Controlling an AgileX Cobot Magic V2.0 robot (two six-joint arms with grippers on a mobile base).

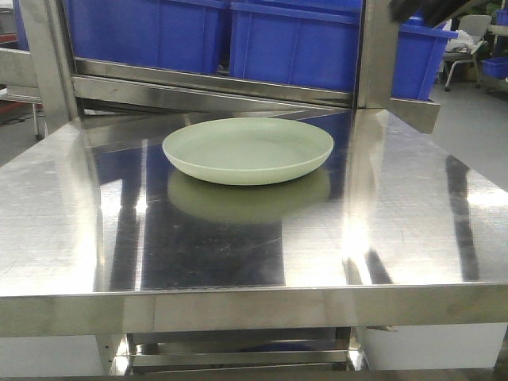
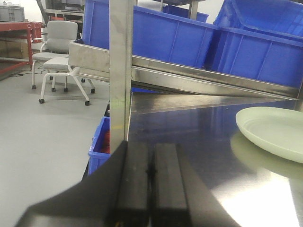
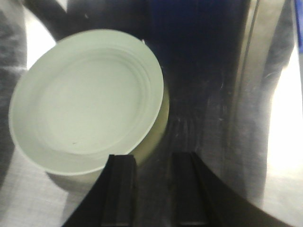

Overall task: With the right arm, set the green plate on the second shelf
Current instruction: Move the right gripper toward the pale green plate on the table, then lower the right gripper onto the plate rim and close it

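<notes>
On the steel shelf: your green plate lies flat.
Right gripper: you see its fingers spread, nothing held, by the plate's rim.
Left gripper: fingers pressed together, empty.

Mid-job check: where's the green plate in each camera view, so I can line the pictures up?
Front: plate centred, slightly above the middle, on the steel top.
Left wrist: plate cut off by the right edge, mid-height.
Right wrist: plate left of centre, seen from above, just beyond the open right hand.
Shared landmark: the shiny steel top under the plate, in all three.
</notes>
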